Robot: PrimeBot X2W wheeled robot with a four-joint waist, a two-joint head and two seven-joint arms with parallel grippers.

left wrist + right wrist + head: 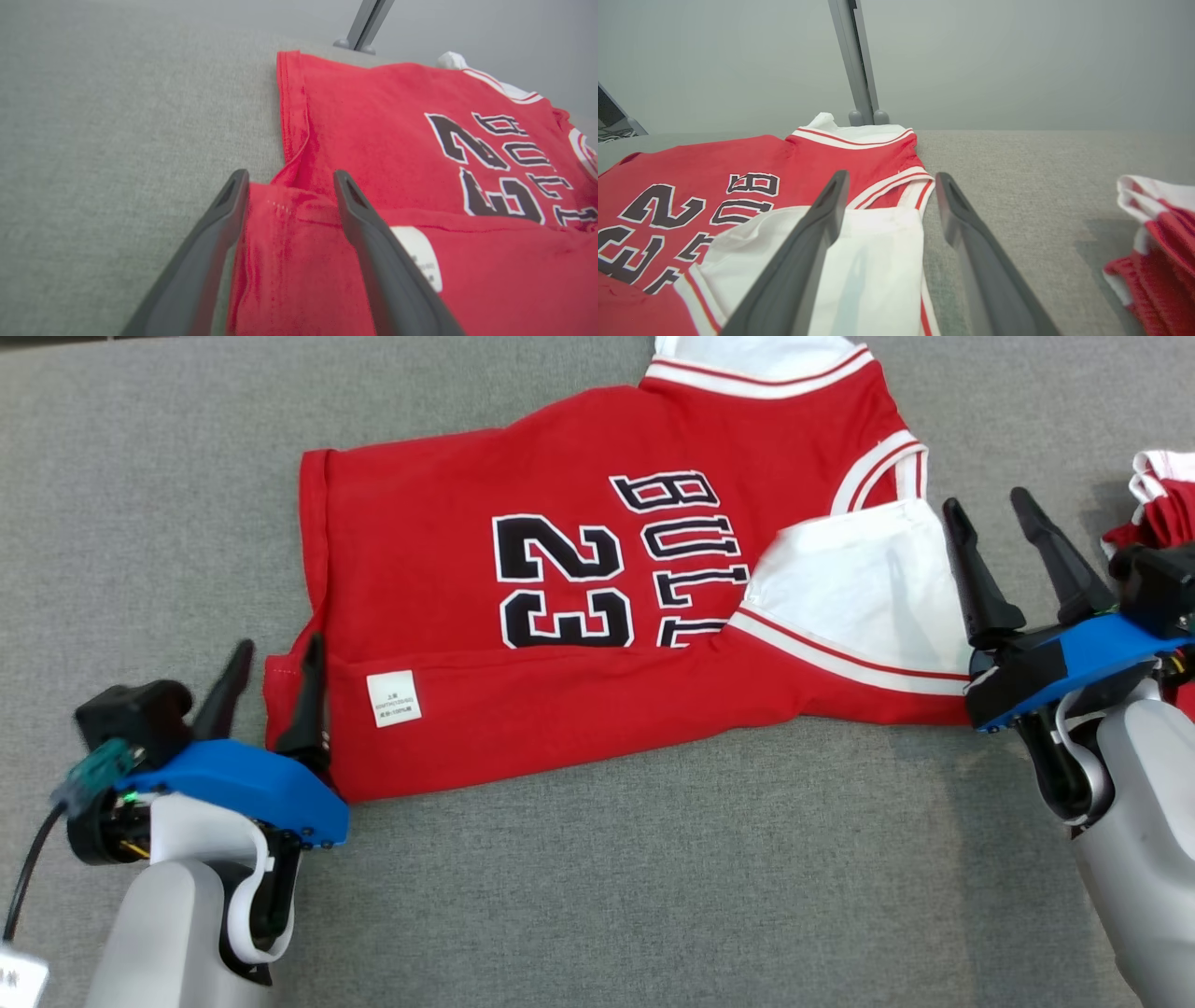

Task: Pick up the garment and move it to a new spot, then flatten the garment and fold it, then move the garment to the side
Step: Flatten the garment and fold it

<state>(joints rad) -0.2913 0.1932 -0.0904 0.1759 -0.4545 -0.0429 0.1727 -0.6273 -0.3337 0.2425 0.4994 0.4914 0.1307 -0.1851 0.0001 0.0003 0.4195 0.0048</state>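
Open room is left on the grey cloth-covered tabletop (607, 896) on the near side and left of the flat red basketball jersey (448, 569). The right edge is crowded by a stack of folded red-and-white cloth; a grey metal post (857, 70) is set behind the collar.

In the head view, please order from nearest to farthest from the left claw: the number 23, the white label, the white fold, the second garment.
From the left claw:
1. The white label, just right of it on the jersey.
2. The number 23, in the jersey's middle.
3. The white fold, beside the right claw.
4. The second garment, at the far right edge.
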